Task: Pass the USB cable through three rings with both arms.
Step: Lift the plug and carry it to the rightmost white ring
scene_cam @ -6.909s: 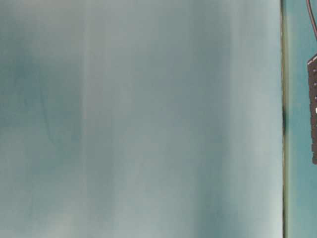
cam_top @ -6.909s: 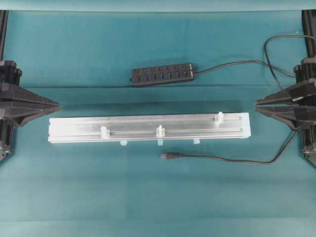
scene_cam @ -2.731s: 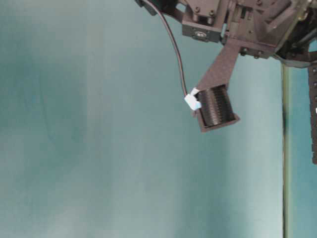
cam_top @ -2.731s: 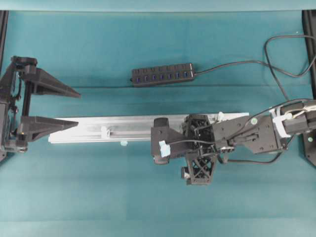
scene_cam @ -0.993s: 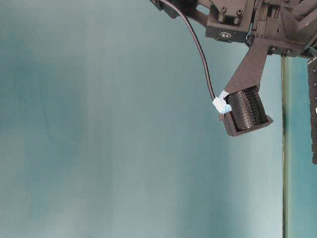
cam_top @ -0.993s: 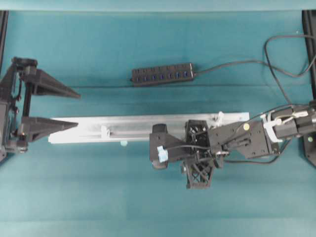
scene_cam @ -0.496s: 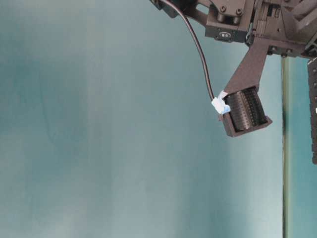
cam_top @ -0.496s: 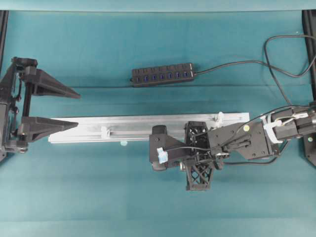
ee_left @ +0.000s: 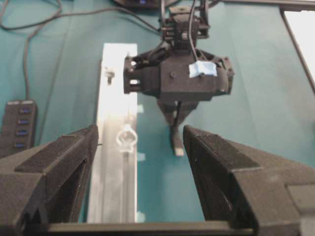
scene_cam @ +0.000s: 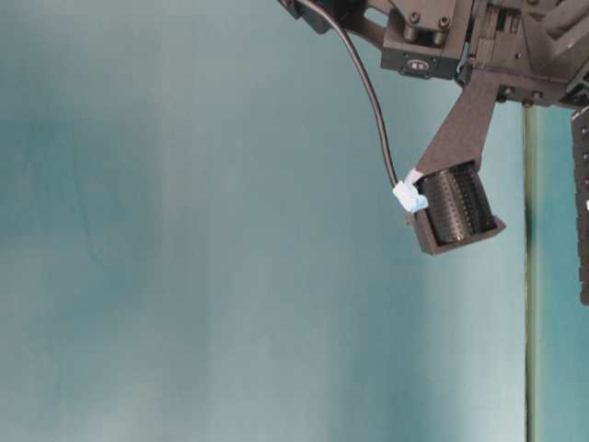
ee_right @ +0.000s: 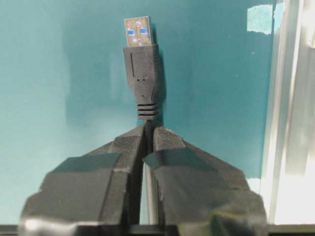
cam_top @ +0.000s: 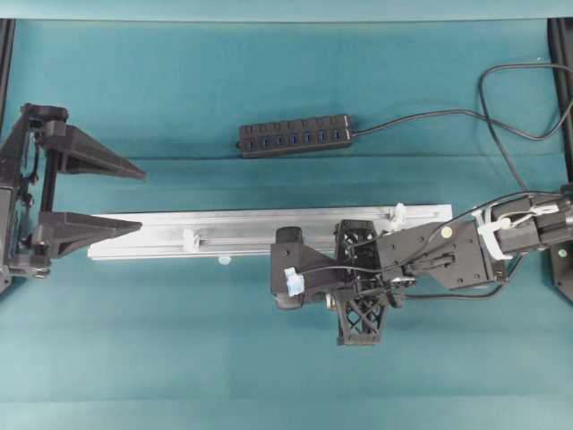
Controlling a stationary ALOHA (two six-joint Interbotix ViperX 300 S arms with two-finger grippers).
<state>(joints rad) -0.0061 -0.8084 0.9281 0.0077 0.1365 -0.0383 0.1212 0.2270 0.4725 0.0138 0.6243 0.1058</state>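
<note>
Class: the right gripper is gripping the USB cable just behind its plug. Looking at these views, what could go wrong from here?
1. The right gripper pinches only the thin USB cable behind the plug, so the plug could swivel or slip.
2. The rings are small; a drooping plug may miss one.
3. The left gripper waits open, far off.

Our left gripper (cam_top: 134, 195) waits at the far left, fingers spread wide; our right gripper (ee_right: 147, 142) reaches centre, clamped tight.
</note>
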